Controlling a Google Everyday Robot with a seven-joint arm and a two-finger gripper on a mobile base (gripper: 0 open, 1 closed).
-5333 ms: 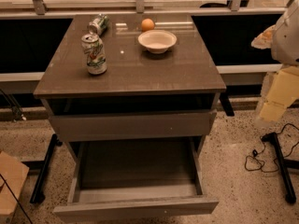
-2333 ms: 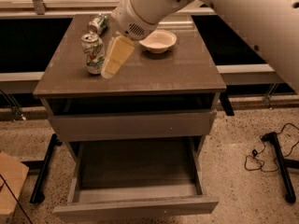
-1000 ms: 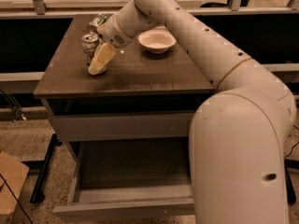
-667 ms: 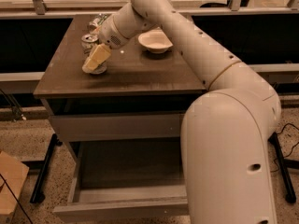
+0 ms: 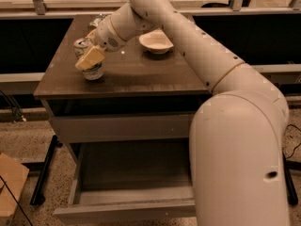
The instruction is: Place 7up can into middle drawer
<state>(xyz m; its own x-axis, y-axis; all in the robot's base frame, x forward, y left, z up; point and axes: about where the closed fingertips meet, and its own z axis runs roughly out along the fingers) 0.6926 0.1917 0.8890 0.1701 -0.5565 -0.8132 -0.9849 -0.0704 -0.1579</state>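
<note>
- Tan-tipped claw (image 5: 89, 59), at the end of the long cream robot arm (image 5: 188, 36), sits in the upper left of the frame, right against the front of the can on the tabletop.
- Whether the claw is open or clamped on that can cannot be told; its tan block covers the can's middle.
- The small white-labelled 7up can (image 5: 95, 72) with a silver top stands upright near the front left corner of the dark brown wooden tabletop (image 5: 141, 74). Its base is on the wood and its rim shows just above and left of the claw.
- A second, mostly green-and-silver can (image 5: 96, 20) shows only in part further back on the tabletop, at the arm's wrist.
- A shallow off-white bowl (image 5: 156, 42) sits toward the back of the tabletop, right of the wrist and well apart from the 7up can.
- The middle drawer (image 5: 131, 211), a wide, shallow grey-brown tray with a plain handle-less front, is pulled out at the bottom of the frame, directly below the tabletop.
- A similar plain grey-brown drawer front (image 5: 122, 126) sits shut just above it.
- The arm's bulky lower segment fills the lower right of the frame and hides the right part of the middle drawer.
- A tan cardboard box (image 5: 8, 185) stands on the speckled floor (image 5: 33, 140) at the lower left edge.
</note>
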